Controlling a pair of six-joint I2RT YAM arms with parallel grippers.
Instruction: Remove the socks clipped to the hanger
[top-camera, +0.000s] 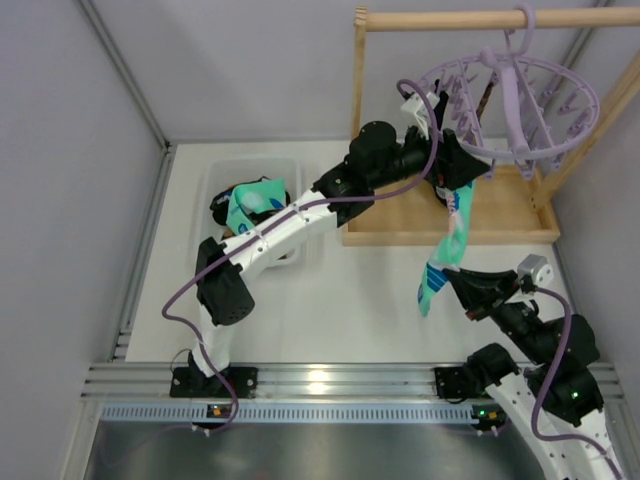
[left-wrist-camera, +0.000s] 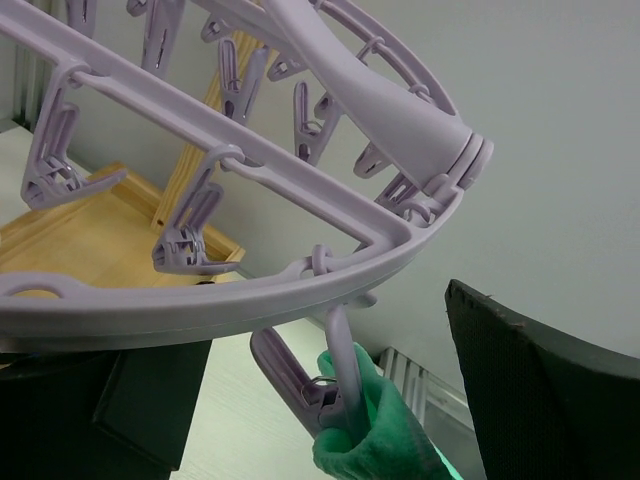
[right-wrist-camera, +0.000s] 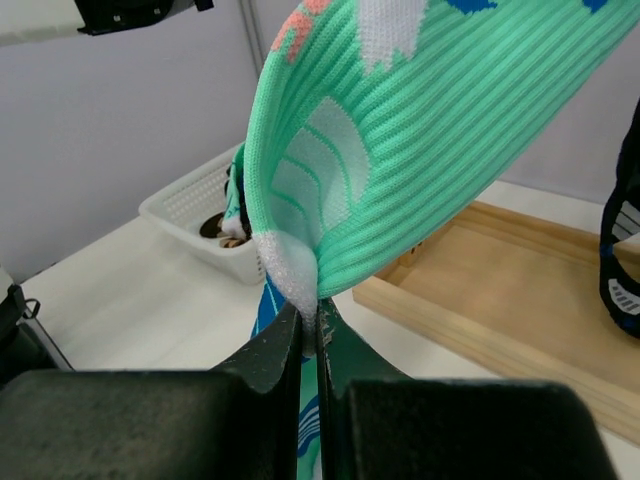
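**Freeing a sock (top-camera: 452, 240) from its clip (left-wrist-camera: 335, 385)**

I have the left gripper (left-wrist-camera: 330, 400) up under the rim of the hanger (top-camera: 590, 100). Its jaws stand wide apart, one finger on either side of the clip, and neither touches it as far as I can see. It holds nothing. I read the placement as a setup for squeezing the clip's levers. The sock hangs from that clip by its top edge, and the left wrist view shows only a green bunch of it in the clip's mouth.

Below, the right gripper (top-camera: 447, 278) is pinched shut on the edge of the sock's middle — the fabric folds straight into the closed jaws. My guess is that this grip puts tension on the sock and will catch it once the clip lets go, so it doesn't drop onto the table.

The hanger hooks over the rail (top-camera: 450, 19). Socks (top-camera: 255, 198) lie in the bin (top-camera: 215, 175) at far left — likely where this one goes. The risk I see is pulling down before the clip opens, which would swing the hanger on its hook.
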